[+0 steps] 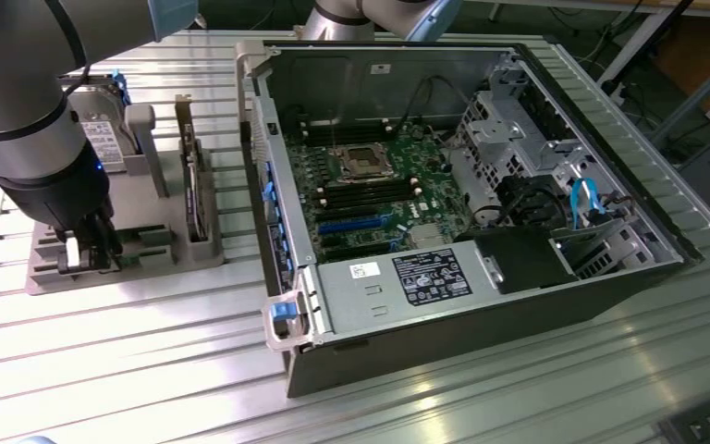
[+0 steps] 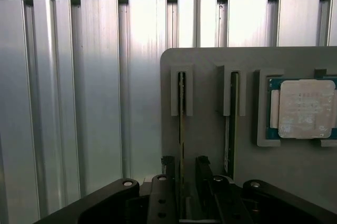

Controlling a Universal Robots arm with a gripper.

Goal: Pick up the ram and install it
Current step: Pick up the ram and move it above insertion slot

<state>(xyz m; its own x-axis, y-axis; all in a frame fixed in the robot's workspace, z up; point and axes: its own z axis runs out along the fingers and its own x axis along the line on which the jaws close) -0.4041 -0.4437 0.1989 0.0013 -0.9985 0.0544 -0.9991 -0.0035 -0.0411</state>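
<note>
The ram (image 2: 181, 124) stands on edge in a slot of the grey holder (image 2: 205, 66), seen as a thin green strip. My gripper (image 2: 184, 163) is lowered over its near end, one dark finger (image 2: 168, 163) on each side of the stick and a small gap on both sides, so the jaws are open and straddle it. In the exterior view my gripper (image 1: 88, 252) reaches down onto the front of the grey holder (image 1: 145, 250), at that view's left. The open computer case (image 1: 454, 185) lies beside the holder, with the motherboard's black slots (image 1: 355, 190) exposed.
A second green stick (image 2: 230, 124) sits in the neighbouring slot, close to my other finger. A processor chip (image 2: 307, 109) rests in a recess of the same holder. A hard drive (image 1: 106, 129) stands at the holder's far end. Everything lies on a ribbed aluminium table (image 2: 79, 103).
</note>
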